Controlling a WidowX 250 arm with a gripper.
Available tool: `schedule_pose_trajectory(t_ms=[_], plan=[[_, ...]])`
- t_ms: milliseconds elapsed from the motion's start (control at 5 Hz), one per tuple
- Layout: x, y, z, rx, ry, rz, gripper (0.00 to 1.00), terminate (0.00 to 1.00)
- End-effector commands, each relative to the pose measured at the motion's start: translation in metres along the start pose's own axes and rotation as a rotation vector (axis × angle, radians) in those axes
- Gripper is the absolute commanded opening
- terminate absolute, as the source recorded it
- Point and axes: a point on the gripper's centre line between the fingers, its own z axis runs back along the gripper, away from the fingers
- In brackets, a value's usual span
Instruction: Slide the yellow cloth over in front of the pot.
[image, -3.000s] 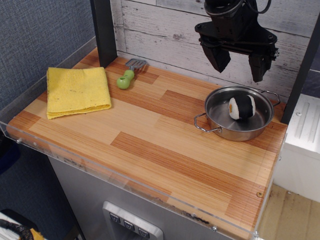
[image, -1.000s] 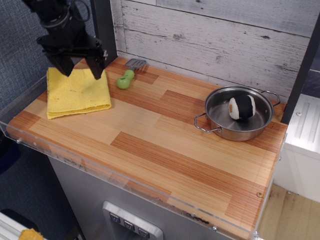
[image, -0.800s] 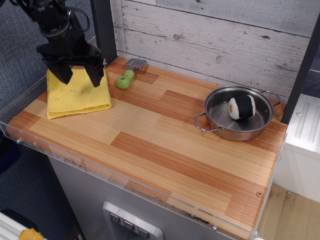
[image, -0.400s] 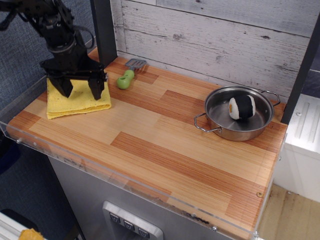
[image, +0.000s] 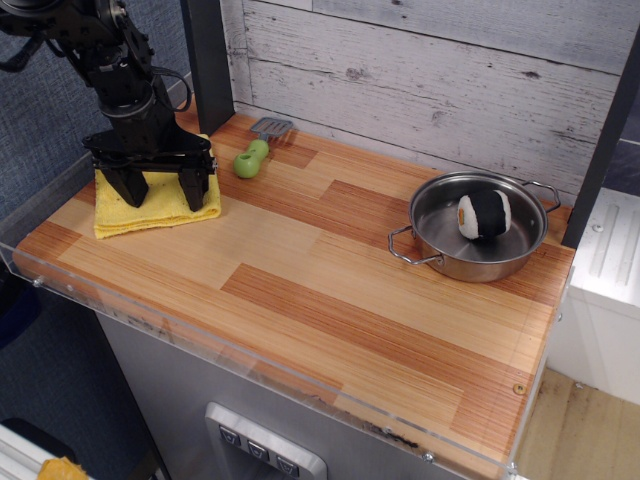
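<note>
The yellow cloth (image: 152, 212) lies folded and flat at the left end of the wooden table. My black gripper (image: 160, 196) is directly over it, fingers spread wide apart and pointing down, their tips at or just above the cloth's surface; contact is unclear. The gripper holds nothing and hides much of the cloth's middle. The shiny steel pot (image: 436, 238) with two wire loop handles stands at the far right of the table, well away from the cloth. A black and white sushi-like toy (image: 484, 213) sits inside it.
A green-handled small spatula (image: 254, 150) lies just right of the cloth near the back wall. A black post (image: 207, 60) rises behind the cloth. A clear plastic rim (image: 250, 355) edges the table's front and left sides. Bare wood (image: 320, 270) spans between cloth and pot.
My gripper has crossed from above the pot to the left end and has come down over the yellow cloth, staying open. The cloth and the pot have not moved.
</note>
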Motion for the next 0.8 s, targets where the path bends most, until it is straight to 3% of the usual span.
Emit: schedule_pose_trajectory(t_ms=[0,600], plan=[[-0.006,-0.006,0.008,-0.019,-0.001,0.002,1.0,0.0],[-0.023,-0.051,0.016,-0.083,0.003,-0.018,1.0,0.0]])
